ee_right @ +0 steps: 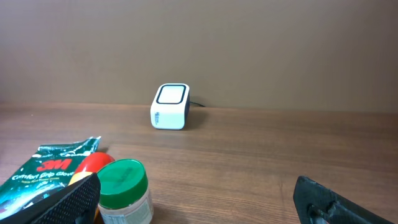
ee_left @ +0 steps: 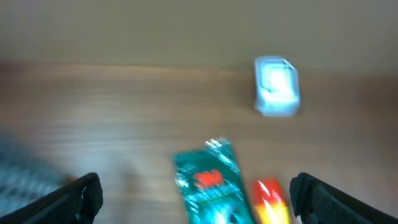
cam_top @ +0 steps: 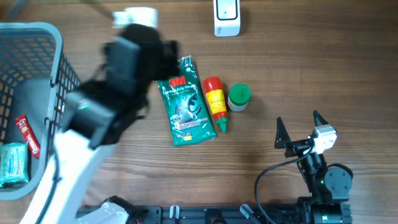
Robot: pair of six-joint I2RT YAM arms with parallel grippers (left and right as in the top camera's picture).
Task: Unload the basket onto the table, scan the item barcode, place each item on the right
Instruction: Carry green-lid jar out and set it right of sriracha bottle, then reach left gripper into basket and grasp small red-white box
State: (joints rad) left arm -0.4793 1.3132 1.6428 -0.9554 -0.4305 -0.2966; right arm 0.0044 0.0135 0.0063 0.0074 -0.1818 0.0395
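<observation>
Three items side by side mid-table: one 3M packet (cam_top: 185,106), one red bottle (cam_top: 215,99), one green-lidded jar (cam_top: 239,97). One scanner (cam_top: 227,15) at the far edge. One basket (cam_top: 28,27) with one red sachet (cam_top: 28,137) and one teal pack (cam_top: 12,165). Left gripper (ee_left: 196,190) and right gripper (cam_top: 298,119) both spread wide, holding nothing.

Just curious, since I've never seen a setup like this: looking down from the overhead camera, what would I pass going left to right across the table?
Basket → green packet → red bottle → green-lidded jar → right gripper.
</observation>
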